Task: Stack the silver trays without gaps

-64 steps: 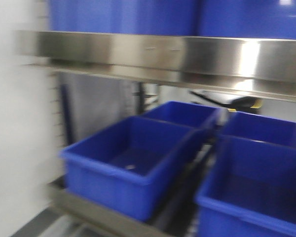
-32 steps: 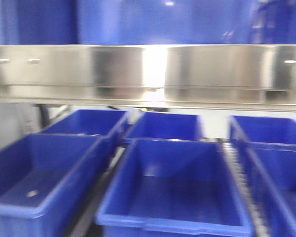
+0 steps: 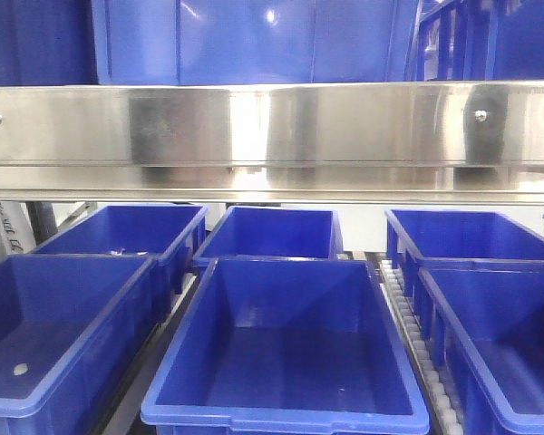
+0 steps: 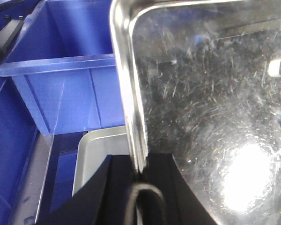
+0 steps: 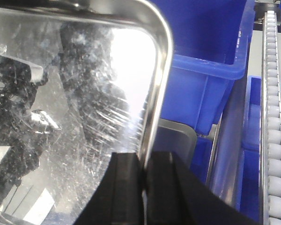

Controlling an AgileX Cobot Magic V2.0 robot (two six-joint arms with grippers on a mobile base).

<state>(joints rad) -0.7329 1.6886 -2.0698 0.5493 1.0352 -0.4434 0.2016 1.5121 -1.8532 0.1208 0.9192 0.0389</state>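
Steel tray (image 4: 210,117) is hanging over a second tray (image 4: 100,150), beside blue bins (image 4: 61,89). Left gripper (image 4: 138,165) is pinching one rim; right gripper (image 5: 144,163) is pinching the opposite rim.

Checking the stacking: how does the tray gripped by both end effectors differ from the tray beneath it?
The held tray is clamped at its rim by the left end effector and right end effector; the lower tray lies beneath, ungripped. The held tray looks mirror-bright and scratched; the lower tray looks dull grey. Both are silver with rounded corners.
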